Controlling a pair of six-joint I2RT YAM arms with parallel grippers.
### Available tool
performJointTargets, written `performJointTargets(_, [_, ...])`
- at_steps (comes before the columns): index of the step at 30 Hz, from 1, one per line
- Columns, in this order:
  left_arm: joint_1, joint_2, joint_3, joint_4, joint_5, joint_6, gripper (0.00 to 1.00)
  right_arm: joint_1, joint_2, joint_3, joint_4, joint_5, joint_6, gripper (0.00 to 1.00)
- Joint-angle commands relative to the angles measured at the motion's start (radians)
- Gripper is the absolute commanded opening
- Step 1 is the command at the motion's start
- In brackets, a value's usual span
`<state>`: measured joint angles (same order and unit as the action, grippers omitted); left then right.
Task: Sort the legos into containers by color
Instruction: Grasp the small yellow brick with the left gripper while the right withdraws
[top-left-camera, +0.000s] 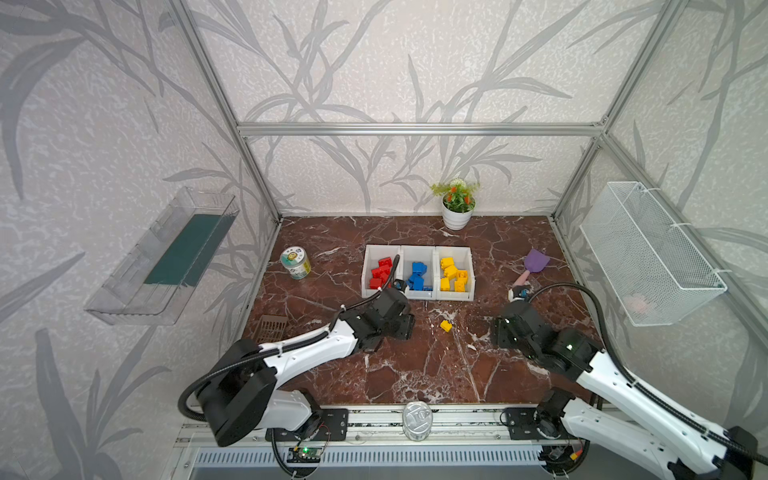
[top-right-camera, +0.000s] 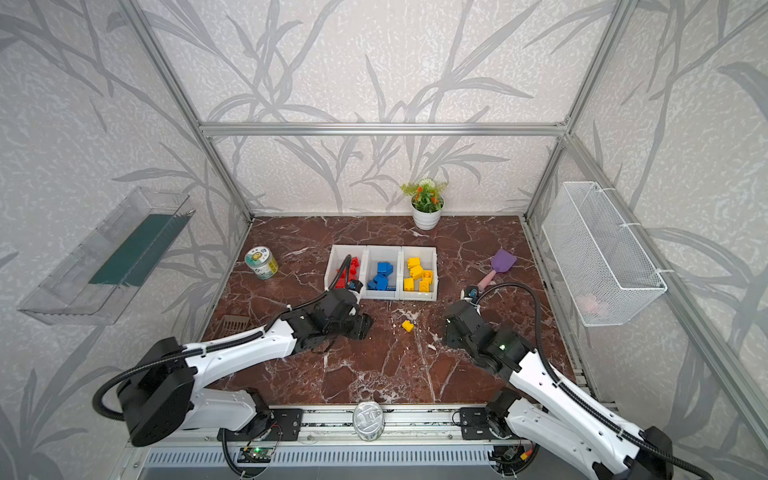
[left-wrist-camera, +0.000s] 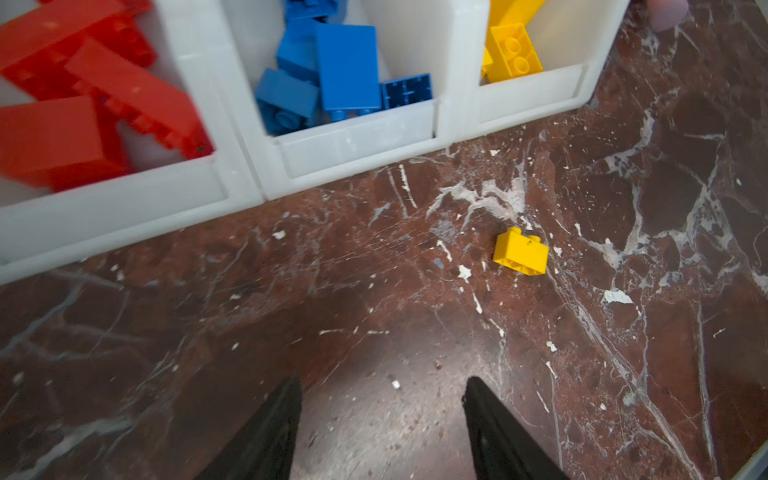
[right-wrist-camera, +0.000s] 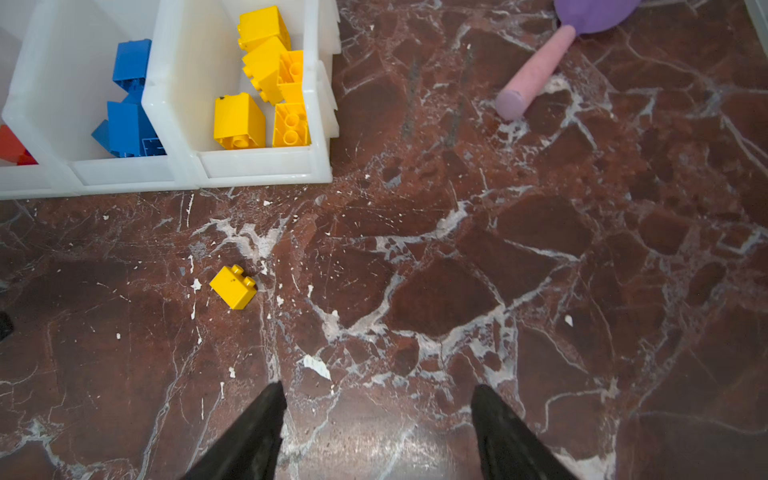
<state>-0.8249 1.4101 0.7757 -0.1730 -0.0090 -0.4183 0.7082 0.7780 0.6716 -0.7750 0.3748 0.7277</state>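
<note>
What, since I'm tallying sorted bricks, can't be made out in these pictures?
- Red bricks: partly covered by the left arm's cable in both top views; blurred and cut off in the left wrist view.
- Blue bricks: piled up, exact count unclear.
- Pinkish thing in the basket: blurred behind mesh, in both top views.

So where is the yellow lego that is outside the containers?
The loose yellow lego lies on the table mid-scene in both top views, in front of the rightmost container.

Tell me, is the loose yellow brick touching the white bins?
Apart. The right wrist view shows bare marble tabletop between the yellow brick and the bins.
</note>
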Motion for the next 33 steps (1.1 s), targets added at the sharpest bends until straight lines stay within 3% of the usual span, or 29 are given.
performJointTargets(1, [-0.029,0.109,0.1,0.005,0.043,0.067,0.65,-0.001,-0.058,-0.024,-0.085,0.017,0.067,0.72])
performJointTargets(10, [-0.077,0.381,0.332,-0.052,0.08,0.126,0.65,-0.001,-0.082,-0.039,-0.092,-0.019,0.082,0.72])
performJointTargets(22, [-0.121,0.55,0.463,-0.113,0.07,0.165,0.64,-0.001,-0.082,-0.047,-0.083,-0.02,0.087,0.72])
performJointTargets(27, [-0.138,0.584,0.487,-0.114,0.064,0.165,0.56,-0.001,-0.077,-0.048,-0.084,-0.02,0.088,0.72])
performJointTargets(33, [-0.151,0.6,0.494,-0.12,0.067,0.164,0.36,-0.001,-0.083,-0.047,-0.094,-0.013,0.091,0.71])
